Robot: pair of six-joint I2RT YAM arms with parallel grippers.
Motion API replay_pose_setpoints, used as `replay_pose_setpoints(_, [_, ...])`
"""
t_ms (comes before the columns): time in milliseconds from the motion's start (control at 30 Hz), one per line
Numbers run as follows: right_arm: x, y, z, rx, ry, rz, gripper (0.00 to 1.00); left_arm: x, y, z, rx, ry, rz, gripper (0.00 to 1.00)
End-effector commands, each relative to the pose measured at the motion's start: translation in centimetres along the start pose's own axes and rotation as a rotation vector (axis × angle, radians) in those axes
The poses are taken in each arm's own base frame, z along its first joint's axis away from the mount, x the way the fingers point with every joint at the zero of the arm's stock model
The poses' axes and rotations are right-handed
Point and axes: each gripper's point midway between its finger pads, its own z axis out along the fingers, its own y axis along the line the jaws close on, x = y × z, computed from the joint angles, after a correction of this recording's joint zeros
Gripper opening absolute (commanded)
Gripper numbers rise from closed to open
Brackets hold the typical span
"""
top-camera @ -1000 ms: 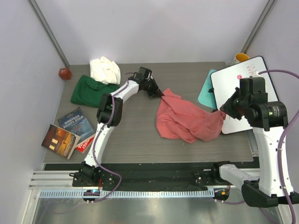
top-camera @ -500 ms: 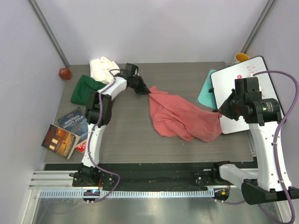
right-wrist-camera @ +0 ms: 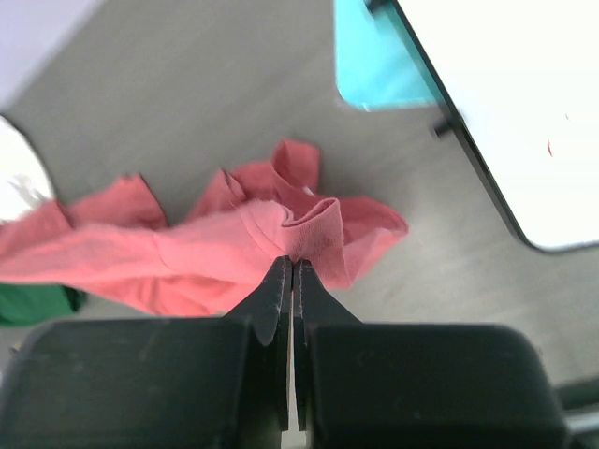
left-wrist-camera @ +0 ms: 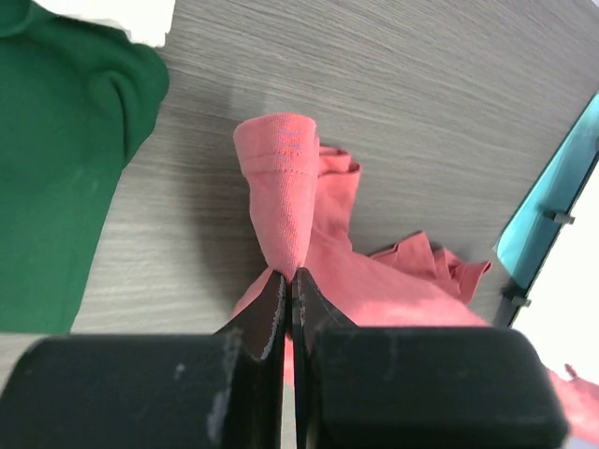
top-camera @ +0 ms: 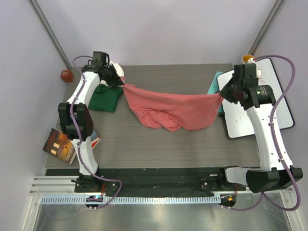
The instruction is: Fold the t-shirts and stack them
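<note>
A: Grips?
B: Left gripper [top-camera: 121,84] and right gripper [top-camera: 222,95] each pinched tight on one end of the salmon-pink t-shirt [top-camera: 171,108].
A: Lie?
B: Long axis runs gripper to gripper, starting just beside the dark green t-shirt [top-camera: 103,97]; middle sags.

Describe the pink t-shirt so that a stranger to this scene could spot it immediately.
On the grey table, look across its far half. The salmon-pink t-shirt is stretched between the left gripper and right gripper, both shut on it. Unlike it, the dark green t-shirt lies unheld.

Grey table [top-camera: 159,144] under green shirt [top-camera: 103,98], books [top-camera: 60,142], whiteboard [top-camera: 255,113]
</note>
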Motion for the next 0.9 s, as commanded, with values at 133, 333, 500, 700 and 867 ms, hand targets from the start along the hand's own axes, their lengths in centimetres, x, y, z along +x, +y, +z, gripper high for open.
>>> replay_pose_setpoints(133, [-9.3,4.9,-4.4,-0.208,-0.372,0.055,0.01,0.0,-0.4,-4.8,0.055,-0.012,0.045,0.15])
replay_pose_setpoints(333, [-7.4,4.1,-2.6,-0.165,-0.293,0.055,0.01,8.5,6.1,-2.7,-0.198,0.344,-0.076,0.0])
replay_pose_setpoints(500, [-6.2,4.1,-1.7,-0.159,-0.235,0.057,0.01,14.5,8.8,-1.7,-0.249,0.545,-0.061,0.0])
replay_pose_setpoints(700, [-5.2,4.0,-0.7,-0.145,-0.179,0.051,0.01,12.5,7.3,-0.5,-0.184,0.453,-0.062,0.2])
replay_pose_setpoints(867, [-3.8,3.0,-0.3,-0.104,-0.126,0.034,0.01,7.0,4.7,2.4,-0.122,0.311,-0.065,0.46])
